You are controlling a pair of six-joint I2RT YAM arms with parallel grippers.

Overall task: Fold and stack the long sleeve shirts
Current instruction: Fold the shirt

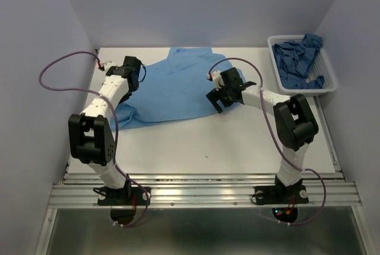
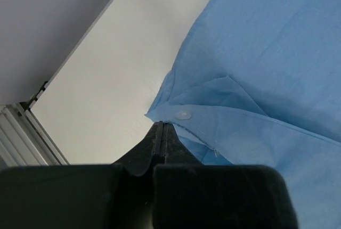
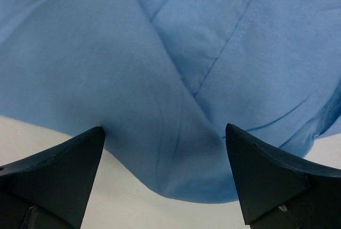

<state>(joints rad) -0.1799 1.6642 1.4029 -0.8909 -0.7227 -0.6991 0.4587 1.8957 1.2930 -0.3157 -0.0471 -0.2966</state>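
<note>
**Early going: one shirt being handled, one waiting in the basket**

Closest to the lens, the left claw [image 2: 162, 128] is clenched tight, its two fingers pressed together on the corner edge of the light blue shirt [image 1: 172, 92], right by a small white button [image 2: 183, 115]. From above, this claw sits at the shirt's left side, where the cloth is bunched and doubled over itself toward the near edge.

The shirt lies across the middle and far part of the white surface [image 1: 196, 148], mostly spread out, its collar end toward the back wall. It looks rumpled, not squared up, and no clean fold shows.

Further right, the right claw [image 3: 165, 160] is released, fingers wide apart, a rounded lip of the shirt's right edge lying between them. It grasps nothing.

At the far right, the darker shirt [image 1: 300, 59] sits crumpled in the white basket [image 1: 309, 91], well apart from both claws.

By my reading, the task is near its start: the first shirt is yet to be folded, the second has not been taken out, and no stack exists.
</note>
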